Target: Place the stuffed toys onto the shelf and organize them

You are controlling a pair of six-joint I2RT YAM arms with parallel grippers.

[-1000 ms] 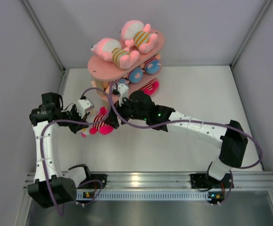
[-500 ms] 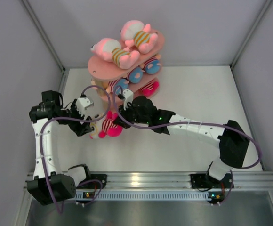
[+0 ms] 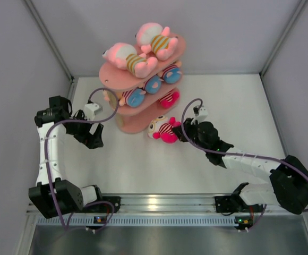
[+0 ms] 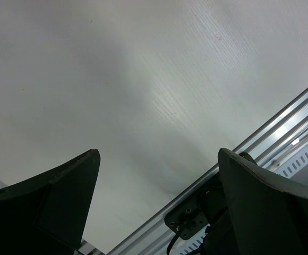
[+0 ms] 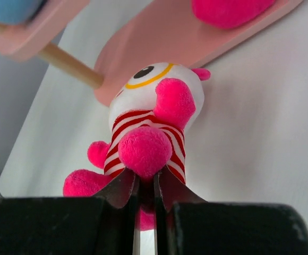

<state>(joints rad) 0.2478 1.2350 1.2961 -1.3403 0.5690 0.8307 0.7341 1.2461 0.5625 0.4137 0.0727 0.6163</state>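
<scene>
Beside the shelf [image 3: 135, 122], striped toy [image 5: 155, 109] pinched in right claw [image 5: 145, 183]

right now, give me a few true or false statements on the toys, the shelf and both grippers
1. The right gripper is shut on the red-white striped toy. True.
2. The left gripper holds a toy. False: its jaws stand wide open with nothing between them.
3. Two yellow-pink striped toys lie on the top board of the shelf. True.
4. The red-white striped toy sits on the shelf's bottom board. False: it is off the shelf, beside that board, over the table.
</scene>
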